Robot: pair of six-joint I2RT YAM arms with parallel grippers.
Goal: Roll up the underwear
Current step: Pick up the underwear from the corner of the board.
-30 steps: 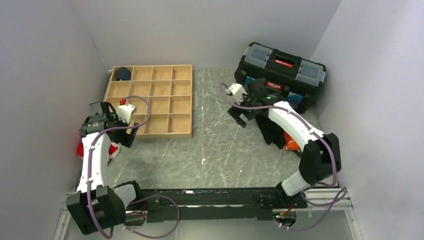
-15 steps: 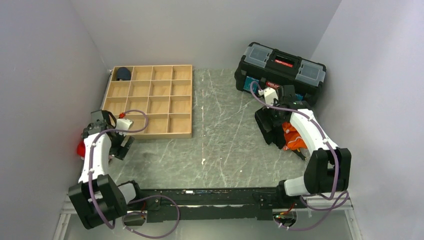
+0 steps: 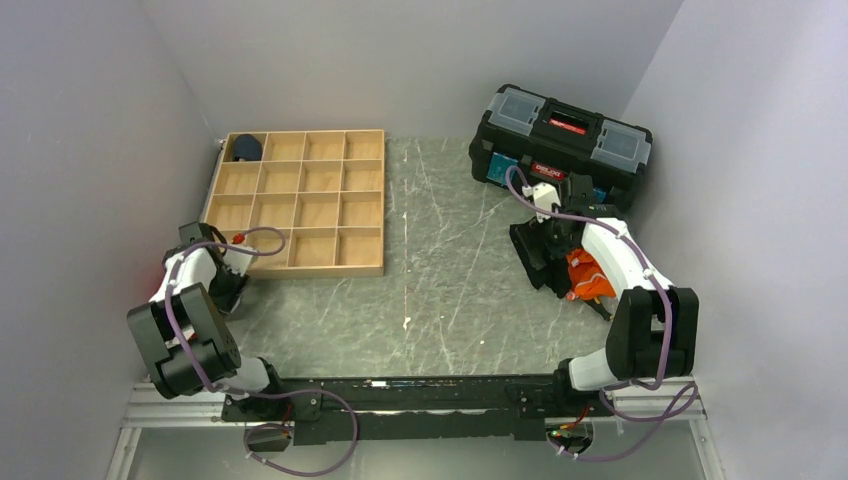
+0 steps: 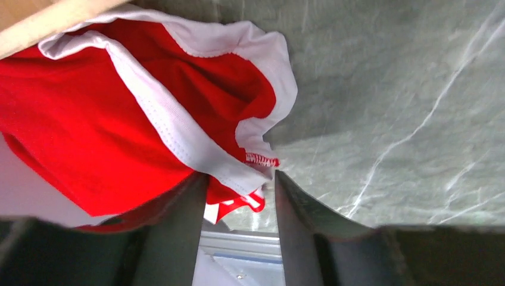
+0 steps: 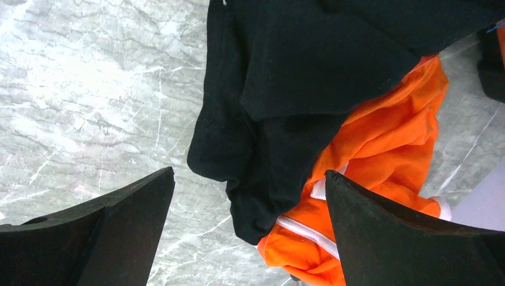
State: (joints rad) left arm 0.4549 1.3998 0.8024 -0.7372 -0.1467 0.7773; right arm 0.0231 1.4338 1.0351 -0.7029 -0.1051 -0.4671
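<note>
The underwear, bright red with white trim, lies crumpled on the marble table beside the wooden organiser's edge. In the top view my left arm hides nearly all of it. My left gripper sits low at the table's left side. Its jaws have narrowed onto the garment's white-trimmed edge, which spans the gap at the tips. My right gripper hovers wide open on the right, over a black cloth and an orange cloth, holding nothing.
A wooden organiser tray stands at the back left, with a dark navy bundle in its far-left corner cell. A black toolbox stands at the back right. The left wall is close beside my left arm.
My left arm folded back and sank toward the left wall, and its jaws narrowed onto the red fabric. My right arm swung from mid-table to above the black and orange cloths.
</note>
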